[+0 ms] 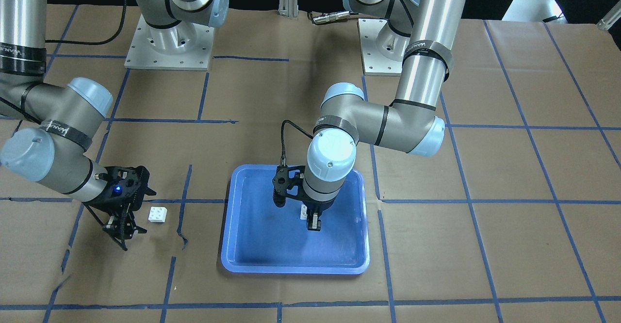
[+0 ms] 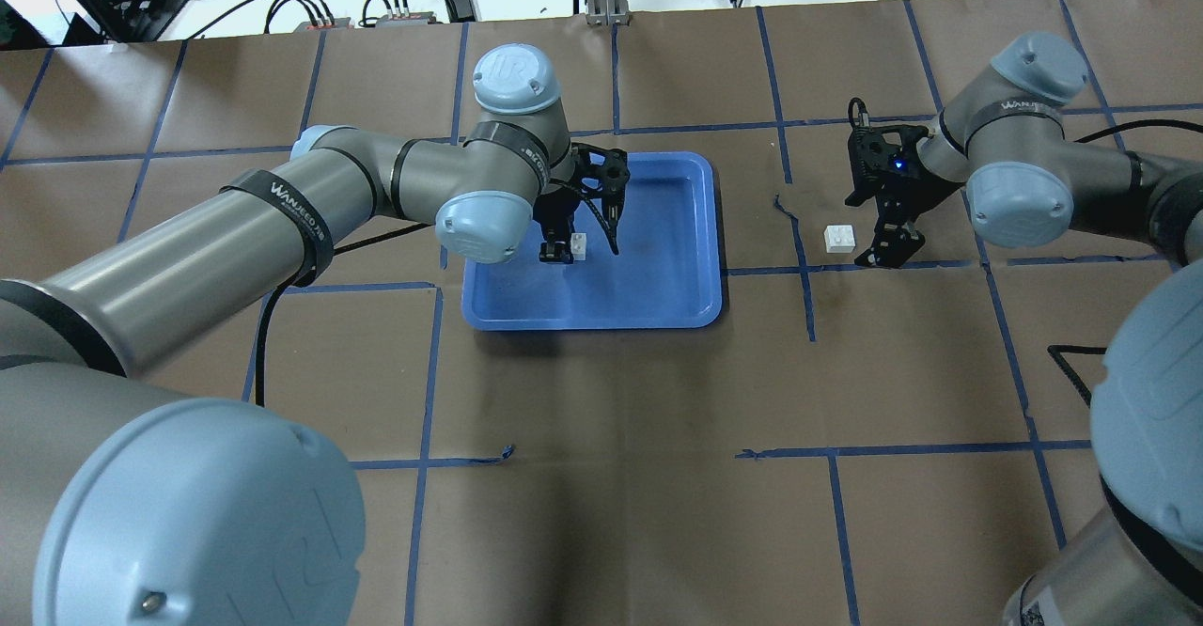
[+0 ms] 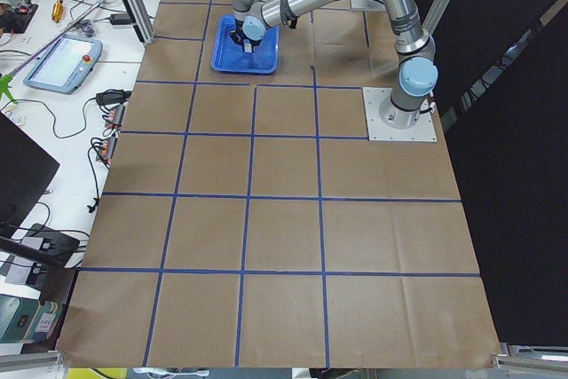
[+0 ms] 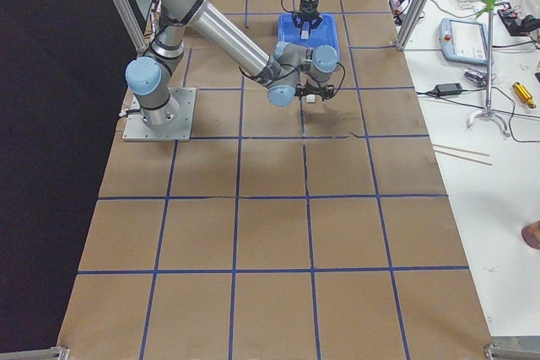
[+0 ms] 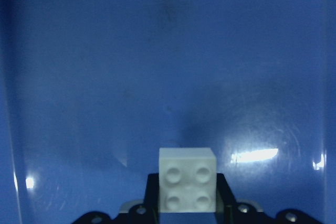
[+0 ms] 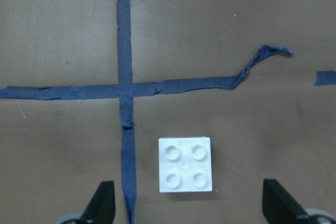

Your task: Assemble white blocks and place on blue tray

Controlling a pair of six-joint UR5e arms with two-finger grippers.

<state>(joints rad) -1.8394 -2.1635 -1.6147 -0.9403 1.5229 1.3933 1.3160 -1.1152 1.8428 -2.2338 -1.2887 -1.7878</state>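
Note:
The blue tray (image 1: 271, 250) (image 2: 658, 273) lies mid-table. My left gripper (image 1: 313, 222) (image 2: 562, 250) hangs over the tray's floor, shut on one white block (image 1: 303, 211) (image 2: 581, 246). The left wrist view shows this block (image 5: 187, 182) studs up between the fingers, above the glossy floor (image 5: 157, 51). The other white block (image 1: 157, 214) (image 2: 838, 238) lies studs up on the brown paper beside the tray. My right gripper (image 1: 127, 234) (image 2: 885, 250) is open and empty just beside it. In the right wrist view the block (image 6: 185, 164) sits between the spread fingertips (image 6: 102, 205).
Blue tape lines (image 6: 123, 93) cross the brown paper table cover, with a loose curled end (image 1: 182, 238) between the free block and the tray. The two arm bases (image 1: 170, 46) stand at the robot's side of the table.

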